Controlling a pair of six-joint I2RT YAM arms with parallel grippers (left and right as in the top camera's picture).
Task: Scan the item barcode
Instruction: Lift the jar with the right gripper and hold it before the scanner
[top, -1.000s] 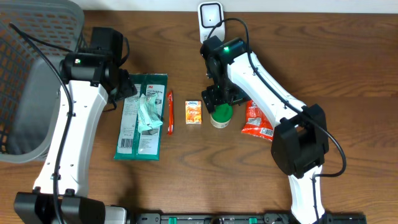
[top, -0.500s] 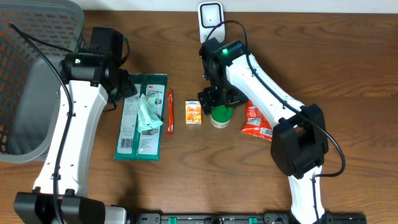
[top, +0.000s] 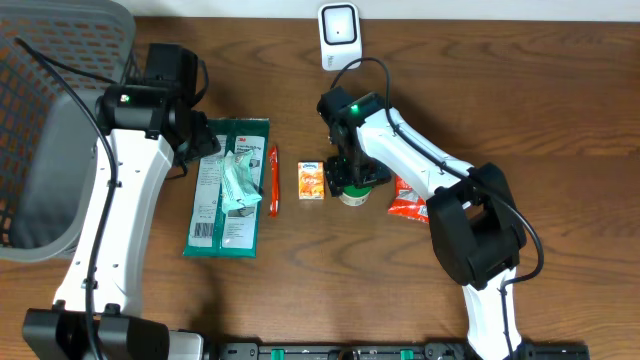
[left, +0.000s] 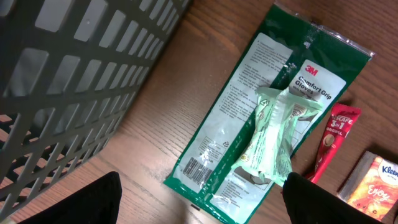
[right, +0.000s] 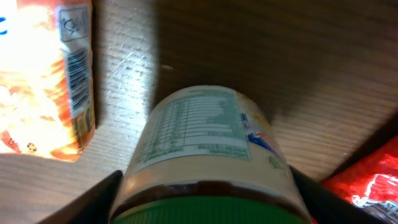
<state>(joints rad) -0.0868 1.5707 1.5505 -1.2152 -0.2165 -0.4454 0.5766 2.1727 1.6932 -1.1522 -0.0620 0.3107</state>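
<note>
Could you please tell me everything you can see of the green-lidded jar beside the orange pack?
The jar is round, with a green lid, a dark band beneath it, and a pale label printed with a nutrition table. It seems to stand upright on the wooden table, between the orange pack and a red packet. The right tool straddles its lid; whether it grips yet is unclear.

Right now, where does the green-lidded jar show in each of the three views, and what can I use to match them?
Overhead: the green-lidded jar sits just right of centre, close beside the orange tissue pack.
Left wrist: not in it.
Right wrist: it fills the lower middle, printed label facing the camera.
Shared landmark: the orange tissue pack, in the bottom right corner of the left wrist view and at the top left of the right wrist view.
</note>
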